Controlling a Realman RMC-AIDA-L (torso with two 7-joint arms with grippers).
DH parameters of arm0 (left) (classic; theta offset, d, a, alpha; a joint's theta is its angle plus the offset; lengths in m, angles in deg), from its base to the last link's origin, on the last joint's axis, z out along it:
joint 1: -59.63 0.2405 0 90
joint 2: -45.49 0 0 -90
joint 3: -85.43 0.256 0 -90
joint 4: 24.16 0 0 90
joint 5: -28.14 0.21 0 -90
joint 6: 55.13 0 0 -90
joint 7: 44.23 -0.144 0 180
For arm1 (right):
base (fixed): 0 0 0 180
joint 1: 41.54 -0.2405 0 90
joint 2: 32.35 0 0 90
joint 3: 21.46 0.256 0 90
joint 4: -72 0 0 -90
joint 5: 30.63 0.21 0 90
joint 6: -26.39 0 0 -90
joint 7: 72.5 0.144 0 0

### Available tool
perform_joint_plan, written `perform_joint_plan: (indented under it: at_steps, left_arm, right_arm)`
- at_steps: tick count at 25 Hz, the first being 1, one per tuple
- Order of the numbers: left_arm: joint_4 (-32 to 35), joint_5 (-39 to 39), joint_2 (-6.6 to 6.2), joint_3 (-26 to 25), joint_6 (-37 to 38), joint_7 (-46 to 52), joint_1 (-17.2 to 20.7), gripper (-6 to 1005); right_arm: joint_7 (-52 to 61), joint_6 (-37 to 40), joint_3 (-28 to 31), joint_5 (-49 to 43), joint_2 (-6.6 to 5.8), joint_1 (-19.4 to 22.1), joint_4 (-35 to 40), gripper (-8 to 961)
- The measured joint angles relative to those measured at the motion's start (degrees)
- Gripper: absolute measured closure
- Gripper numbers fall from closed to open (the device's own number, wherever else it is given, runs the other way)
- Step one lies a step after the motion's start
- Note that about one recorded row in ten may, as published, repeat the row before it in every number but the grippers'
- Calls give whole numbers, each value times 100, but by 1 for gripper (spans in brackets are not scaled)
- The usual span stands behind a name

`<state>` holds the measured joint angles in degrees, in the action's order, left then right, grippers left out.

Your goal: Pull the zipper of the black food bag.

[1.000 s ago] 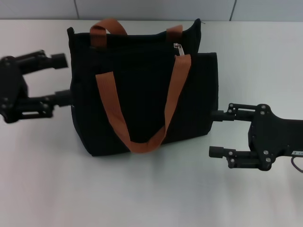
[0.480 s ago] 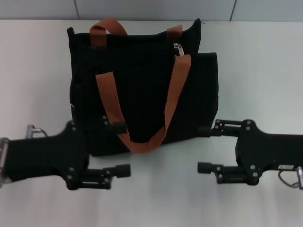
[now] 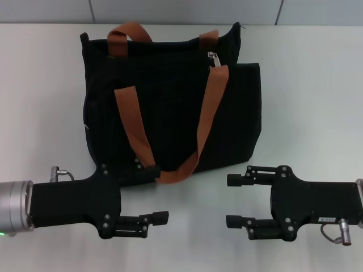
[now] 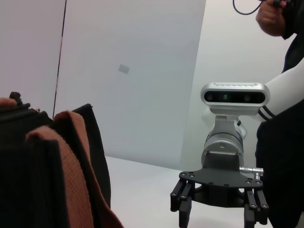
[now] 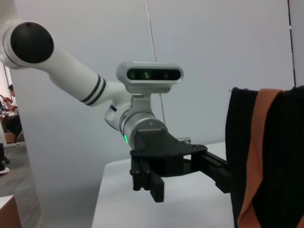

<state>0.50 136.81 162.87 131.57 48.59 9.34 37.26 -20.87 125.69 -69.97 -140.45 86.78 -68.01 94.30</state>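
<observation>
The black food bag (image 3: 170, 113) lies in the middle of the white table in the head view, its rust-orange straps (image 3: 133, 130) draped over it. The zipper's silver pull (image 3: 214, 58) sits near the bag's far right top edge. My left gripper (image 3: 157, 192) is open at the bag's near left edge, its far finger against the strap loop. My right gripper (image 3: 232, 200) is open and empty, just off the bag's near right corner. The bag (image 4: 42, 175) and the right gripper (image 4: 217, 216) show in the left wrist view. The bag (image 5: 270, 161) and the left gripper (image 5: 190, 187) show in the right wrist view.
The white table (image 3: 306, 85) stretches around the bag, with a light wall behind it. A person (image 4: 280, 19) stands beyond the right arm in the left wrist view.
My left gripper has swung from the bag's left side round to its near edge. My right gripper has moved nearer to me and leftward. The bag has not moved.
</observation>
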Motion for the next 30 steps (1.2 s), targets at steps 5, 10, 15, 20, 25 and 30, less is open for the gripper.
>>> perform_joint_plan:
  at_steps: [5, 10, 15, 20, 25, 30]
  left_arm:
    - [-11, 94, -1, 74, 29, -56, 23, 166]
    - [-14, 219, 26, 88, 31, -52, 19, 166]
    - [-15, 225, 33, 88, 35, -64, 37, 166]
    - [-74, 226, 24, 88, 41, -66, 40, 166]
    - [-76, 226, 17, 66, 64, -70, 41, 166]
    - [-76, 223, 10, 49, 85, -72, 41, 166]
  right_arm:
    - [-3, -13, -2, -3, 7, 2, -11, 243]
    - [-3, 0, -1, -7, 14, 3, -15, 243]
    - [-2, 4, 0, -14, 15, 12, -15, 243]
    - [-2, -1, 0, -18, 14, 19, -15, 243]
    - [-2, 0, -7, -22, 13, 20, -16, 243]
    - [-2, 8, -9, -30, 13, 30, -15, 243]
